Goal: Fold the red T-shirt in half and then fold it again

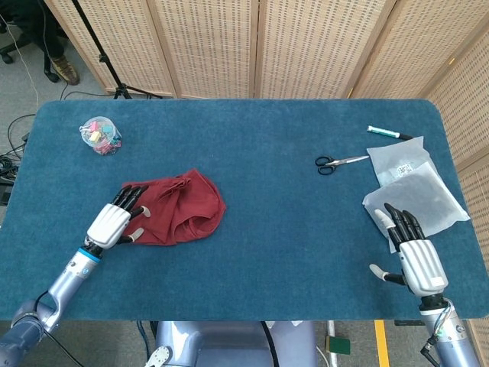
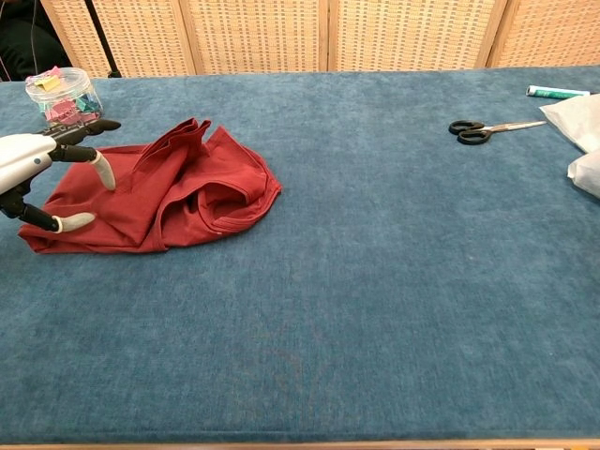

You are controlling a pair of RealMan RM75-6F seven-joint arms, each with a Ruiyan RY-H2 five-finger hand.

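Head view: scissors, plastic bags lie beyond right hand's spread, empty fingers.

The head view looks steeply down from above, taking in the whole table — the chest view sits low and near, facing across it. Both share the shirt and scissors.
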